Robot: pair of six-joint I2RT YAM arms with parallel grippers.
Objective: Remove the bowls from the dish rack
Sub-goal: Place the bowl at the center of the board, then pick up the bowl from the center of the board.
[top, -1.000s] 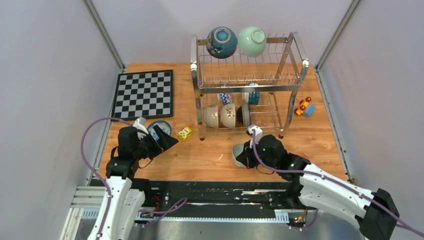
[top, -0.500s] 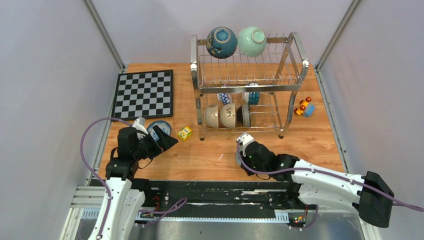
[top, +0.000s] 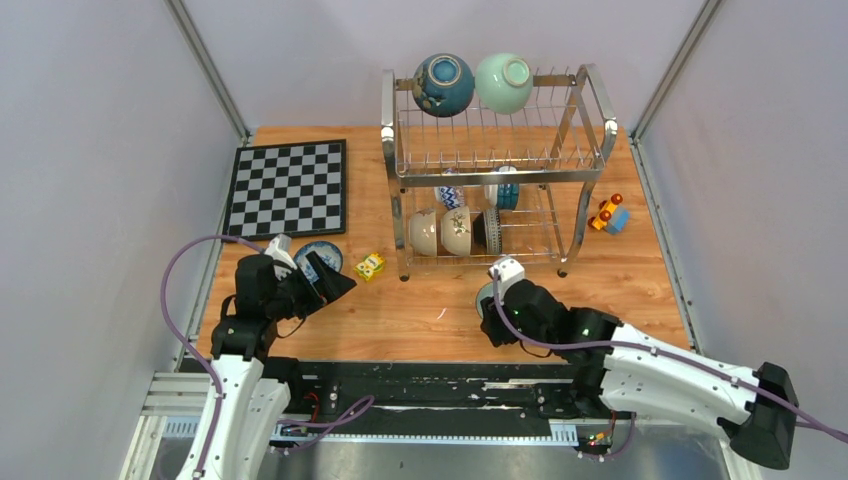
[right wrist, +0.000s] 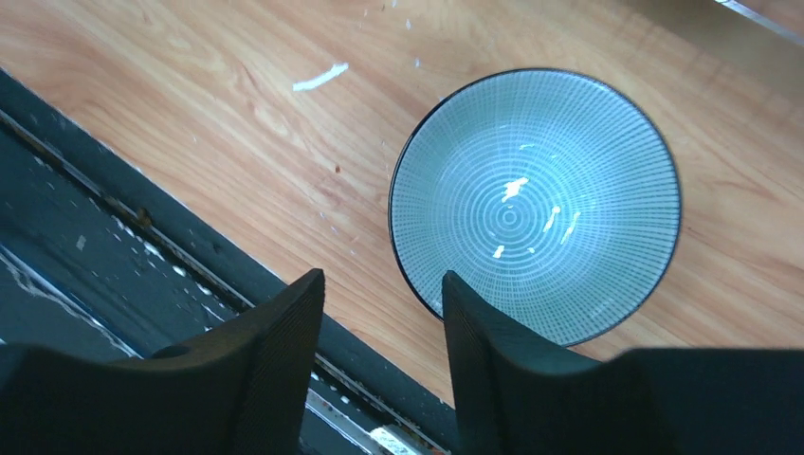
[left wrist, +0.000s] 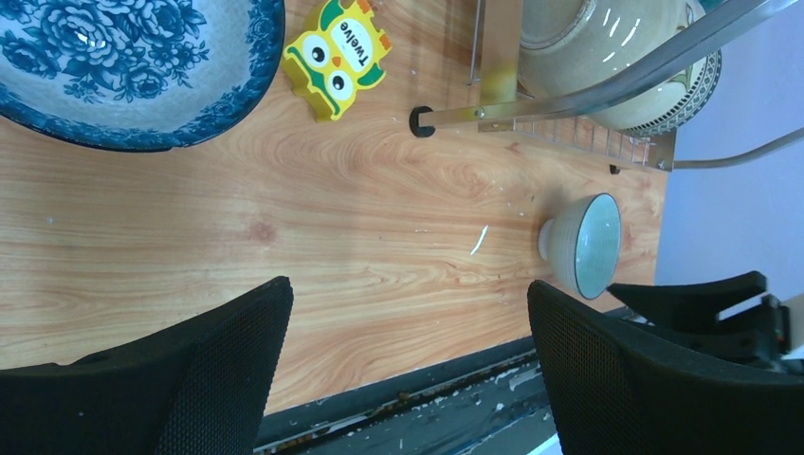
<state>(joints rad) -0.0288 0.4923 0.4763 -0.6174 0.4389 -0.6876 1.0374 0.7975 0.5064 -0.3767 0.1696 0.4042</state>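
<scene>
Status: my right claw is released, its fingers parted with only bare wood and the black edge strip showing between them. It hangs low over the near edge of the surface, just in front of the dish rack.

Pale teal bowl: stands upright on the surface, mouth up, with a dark rim and fine ringed lines inside. It sits just beyond my right fingers. One finger overlaps its rim in the wrist view; I cannot tell whether they touch.

My left claw is spread wide and grasps nothing. It hovers over the left part of the surface. A blue floral bowl rests on the wood just ahead of it, near the front edge of the chessboard. A yellow owl block lies between that bowl and the rack's front left leg.

Top tier of the rack: a dark blue bowl and a mint green bowl lie side by side at the far rail, tipped so their feet face the overhead camera.

Lower tier: two cream bowls and a dark-rimmed bowl stand on edge in a row at the front. Two blue-patterned bowls sit behind them.

A toy car sits on the surface to the right of the rack.
</scene>
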